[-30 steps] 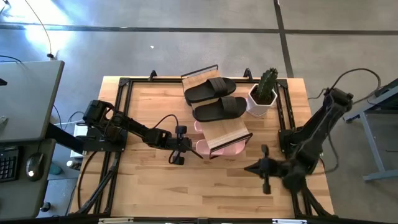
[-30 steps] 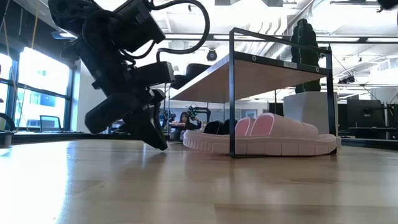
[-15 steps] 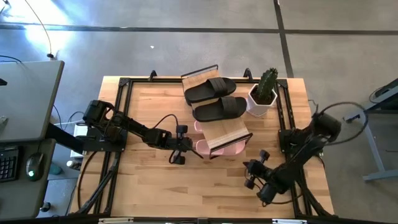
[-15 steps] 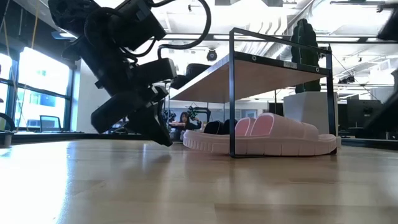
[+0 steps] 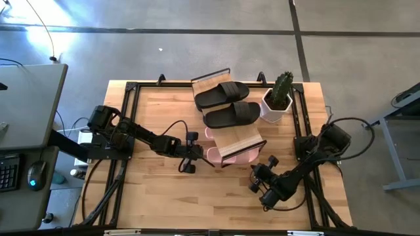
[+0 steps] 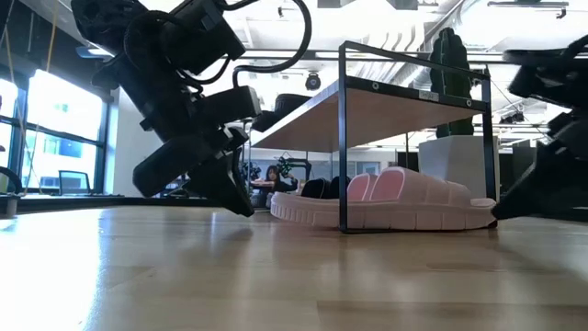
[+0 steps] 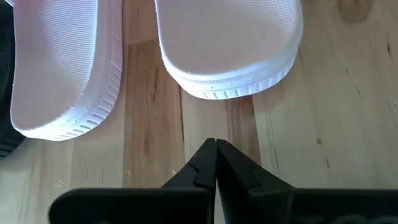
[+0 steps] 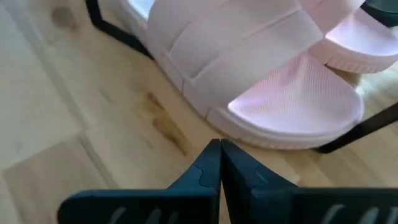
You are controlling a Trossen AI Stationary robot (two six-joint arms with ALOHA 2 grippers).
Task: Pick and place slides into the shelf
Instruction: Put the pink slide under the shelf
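left gripper (image 7: 216, 163) pinched closed, empty, beside pink slides (image 7: 230, 46) | right gripper (image 8: 219, 165) closed, empty, near shelf (image 5: 237, 139) | black slides (image 5: 222, 94) on top tier

From above, the shelf's (image 5: 228, 141) top board covers most of the pink slides (image 5: 237, 156), leaving only their edges showing. The left wrist view cuts both pink slides off at its edge, showing only their rounded ends. In the low view, the right arm (image 6: 549, 101) is blurred at the edge, and the black slides (image 6: 317, 188) are mostly hidden behind the pink pair.
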